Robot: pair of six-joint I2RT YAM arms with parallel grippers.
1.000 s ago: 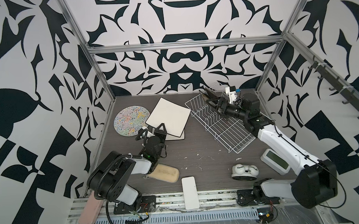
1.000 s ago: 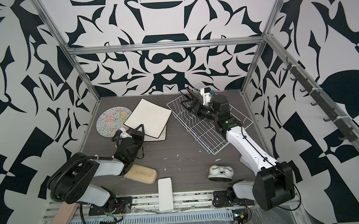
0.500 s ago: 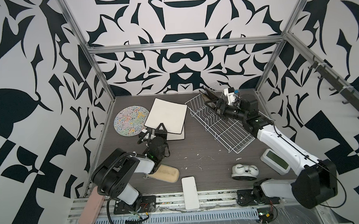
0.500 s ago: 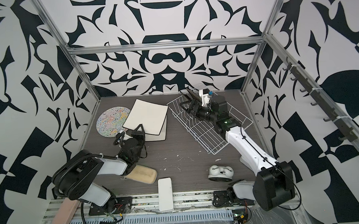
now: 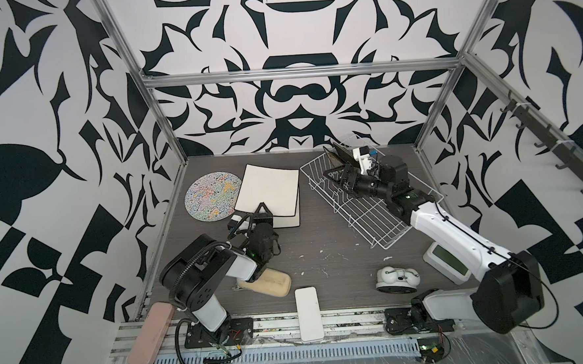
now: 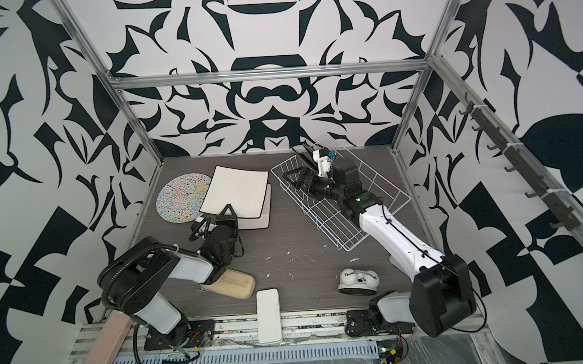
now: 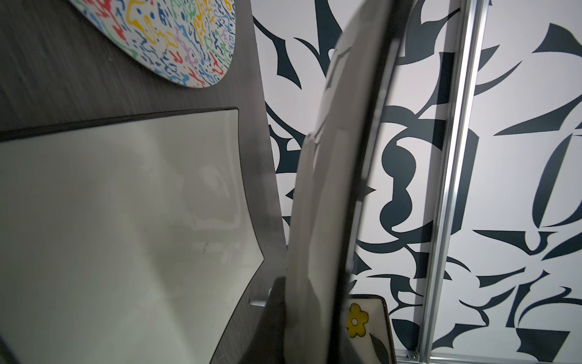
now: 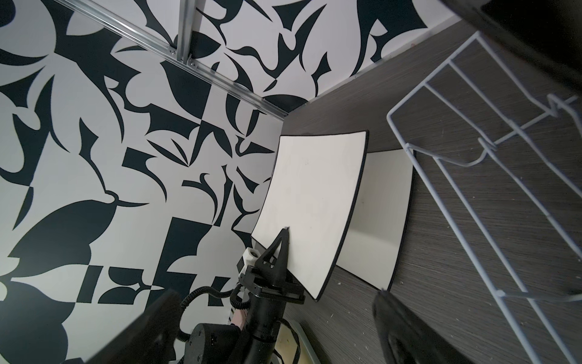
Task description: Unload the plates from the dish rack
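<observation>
My left gripper [image 5: 262, 208] [image 7: 311, 331] is shut on the near edge of a square white plate [image 5: 270, 189] [image 8: 311, 201] with a dark rim. It holds that plate tilted over a second square plate [image 5: 287, 220] lying flat on the table. A round squiggle-patterned plate [image 5: 214, 197] [image 7: 163, 37] lies to their left. A cream corner with a yellow flower [image 7: 362, 324] shows beside the held plate's edge. My right gripper [image 5: 334, 177] [image 8: 277, 327] stands open over the far end of the white dish rack [image 5: 370, 216] [image 8: 472, 189], just in front of dark plates [image 5: 341, 154] standing there.
A beige sponge [image 5: 268, 283] lies under my left arm and a white block [image 5: 309, 313] at the front edge. A white twin-bell clock [image 5: 396, 280] and a white display device [image 5: 448, 262] sit front right. A pink block [image 5: 149, 335] rests front left.
My left arm has turned the held square plate squarer over the flat one. The right gripper has hardly shifted at the rack's far end.
</observation>
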